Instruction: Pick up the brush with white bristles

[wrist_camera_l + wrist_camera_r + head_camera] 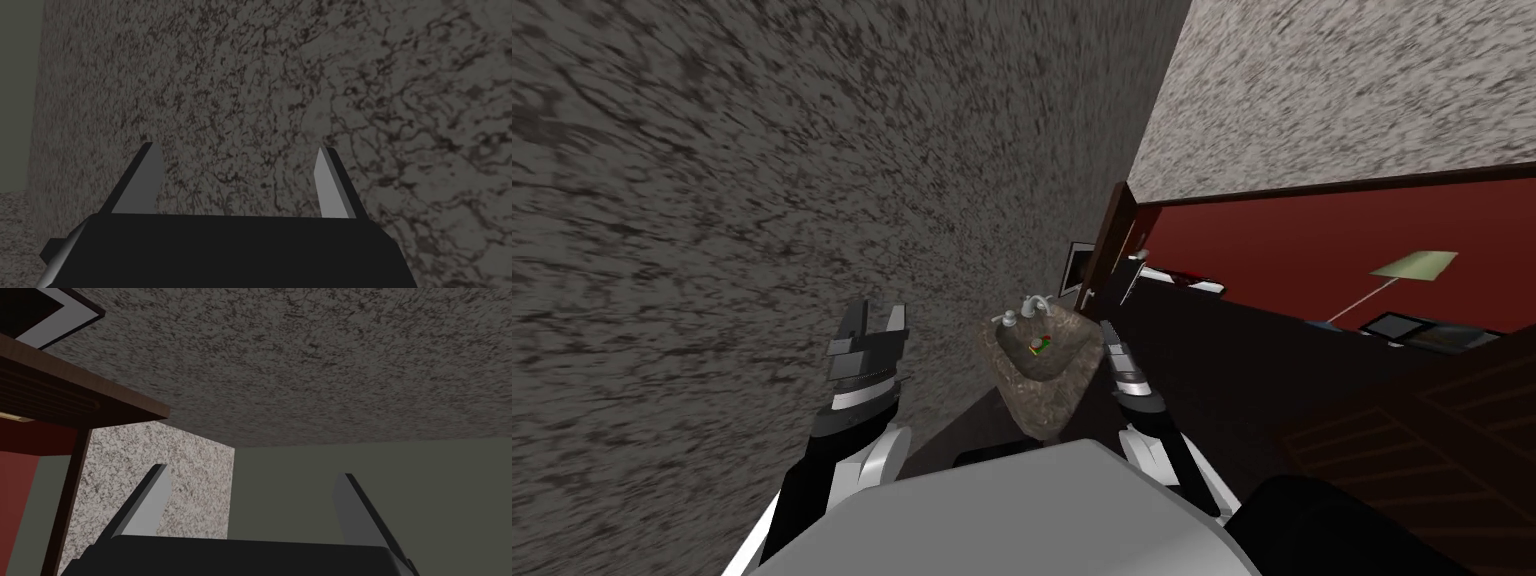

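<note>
surface: mottled stone sink (1072, 385) is standing against the speckled grey wall (762, 200), with a faucet (1034, 303) sitting on its back rim
room: brown door (1109, 240) is standing just past the sink, with a red wall (1292, 240) and a lamp (1412, 265) showing beyond
target: small red-and-green item (1039, 345) is lying in the basin (too small to tell if it's the brush)
left gripper (237, 147): fingers are standing apart, gripping nothing, facing the wall
right gripper (253, 470): fingers are standing apart, gripping nothing, hovering beside the sink
</note>
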